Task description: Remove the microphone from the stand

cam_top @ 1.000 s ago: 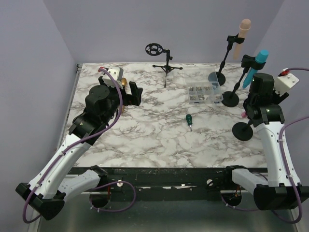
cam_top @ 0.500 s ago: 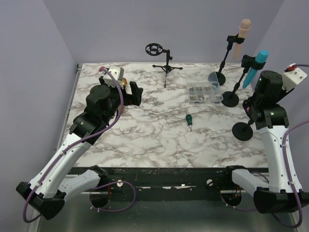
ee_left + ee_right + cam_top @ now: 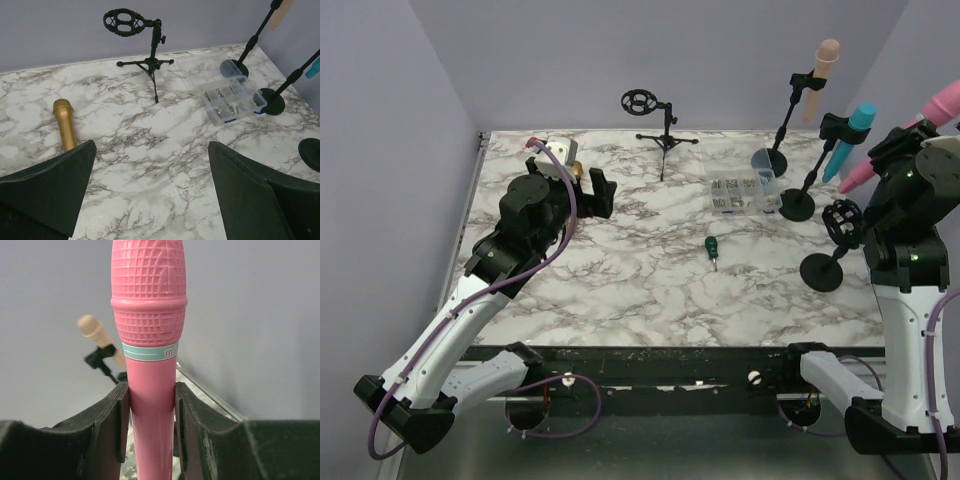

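Observation:
My right gripper (image 3: 150, 396) is shut on a pink microphone (image 3: 149, 315), gripping its handle just below the teal band. In the top view the pink microphone (image 3: 935, 104) slants up at the far right edge, lifted clear of its stand. That black stand (image 3: 823, 271) has an empty clip (image 3: 842, 220) just left of my right arm. My left gripper (image 3: 151, 146) is open and empty, hovering over the marble table's left part, also seen in the top view (image 3: 596, 192).
A gold microphone (image 3: 65, 128) lies on the table by the left gripper. A blue microphone (image 3: 860, 122) and a beige microphone (image 3: 827, 60) sit in stands at the back right. A tripod shock-mount stand (image 3: 646, 101), a parts box (image 3: 745, 192) and a green screwdriver (image 3: 712, 249) stand mid-table.
My right arm has risen and swung right, drawing the pink microphone up out of the stand's clip, which now shows empty. The left arm has not moved.

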Controlling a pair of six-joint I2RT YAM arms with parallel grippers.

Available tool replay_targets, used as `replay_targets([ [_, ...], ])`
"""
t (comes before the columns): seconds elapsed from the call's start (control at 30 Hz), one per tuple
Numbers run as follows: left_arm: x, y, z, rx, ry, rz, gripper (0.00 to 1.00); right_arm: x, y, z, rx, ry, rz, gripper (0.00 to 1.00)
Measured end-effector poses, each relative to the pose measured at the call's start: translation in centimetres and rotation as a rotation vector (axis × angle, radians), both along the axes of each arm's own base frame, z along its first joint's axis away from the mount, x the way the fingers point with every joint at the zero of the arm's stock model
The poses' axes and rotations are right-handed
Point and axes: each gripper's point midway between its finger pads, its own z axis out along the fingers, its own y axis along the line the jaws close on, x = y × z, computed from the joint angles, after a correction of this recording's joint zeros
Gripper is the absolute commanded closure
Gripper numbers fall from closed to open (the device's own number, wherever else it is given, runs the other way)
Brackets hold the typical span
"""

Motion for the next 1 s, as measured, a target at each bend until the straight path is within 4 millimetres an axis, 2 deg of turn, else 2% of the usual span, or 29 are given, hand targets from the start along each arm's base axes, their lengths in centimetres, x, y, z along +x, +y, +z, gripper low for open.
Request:
replay_targets([
  [0.17,0.0,0.0,0.0,0.002,-0.001,0.0,0.01,1.5,2.6,2.9,-0.023,-0.076,0.172,0.89],
  [0.3,0.0,0.0,0.0,0.003,-0.001,0.0,0.02,3.5,5.8,3.9,-0.033,-0.093,0.355,0.9],
  [0.43,0.0,0.1,0.0,0.003,-0.001,0.002,0.01,6.2,11.0,3.8,0.029,-0.106,0.642,0.94],
  [0.5,0.1,0.1,0.0,0.003,-0.002,0.008,0.01,7.5,13.8,2.8,0.098,-0.102,0.78,0.94],
  [0.6,0.1,0.4,0.1,0.003,-0.006,0.017,0.01,8.7,18.7,-1.2,0.206,-0.043,0.937,0.95],
  [0.73,-0.1,0.9,0.7,-0.001,-0.022,0.036,0.02,8.1,29.0,-7.5,0.277,0.128,1.162,0.95],
  [0.8,-0.2,1.3,0.9,-0.003,-0.031,0.05,0.02,7.2,33.0,-10.7,0.313,0.206,1.237,0.95],
  [0.93,-0.6,2.3,1.5,-0.014,-0.059,0.089,0.01,6.1,37.6,-18.5,0.396,0.372,1.261,0.95],
  [1.0,-0.9,3.1,1.8,-0.021,-0.078,0.115,0.01,6.2,39.9,-22.1,0.417,0.457,1.249,0.95],
])
